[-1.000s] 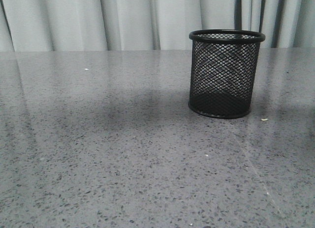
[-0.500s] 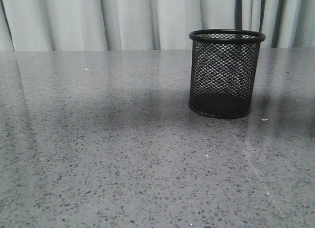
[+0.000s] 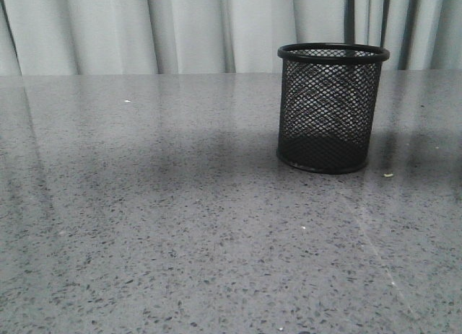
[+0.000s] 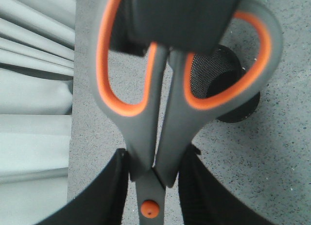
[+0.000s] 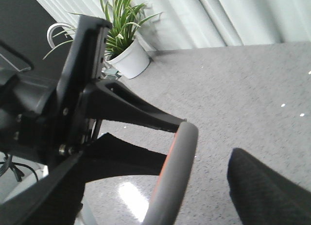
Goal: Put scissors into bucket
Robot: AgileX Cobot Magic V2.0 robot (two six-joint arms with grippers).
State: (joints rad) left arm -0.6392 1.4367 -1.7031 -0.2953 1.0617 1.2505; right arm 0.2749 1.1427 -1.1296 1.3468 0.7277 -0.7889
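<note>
The bucket (image 3: 332,109), a black wire-mesh cup, stands upright on the grey table at the right of the front view, with nothing showing through its mesh. It also shows in the left wrist view (image 4: 228,86), below and behind the scissors. The scissors (image 4: 160,118), with grey handles lined in orange, are held by my left gripper (image 4: 153,186), shut on them just above the orange pivot, handles toward the camera. In the right wrist view one handle loop (image 5: 175,171) stands between the fingers of my open right gripper (image 5: 165,196). Neither gripper shows in the front view.
Pale curtains hang behind the table's far edge (image 3: 144,74). A small crumb (image 3: 388,175) lies right of the bucket. A potted plant (image 5: 127,57) stands beyond the table. The left arm's black gripper body (image 5: 58,103) fills the left side of the right wrist view.
</note>
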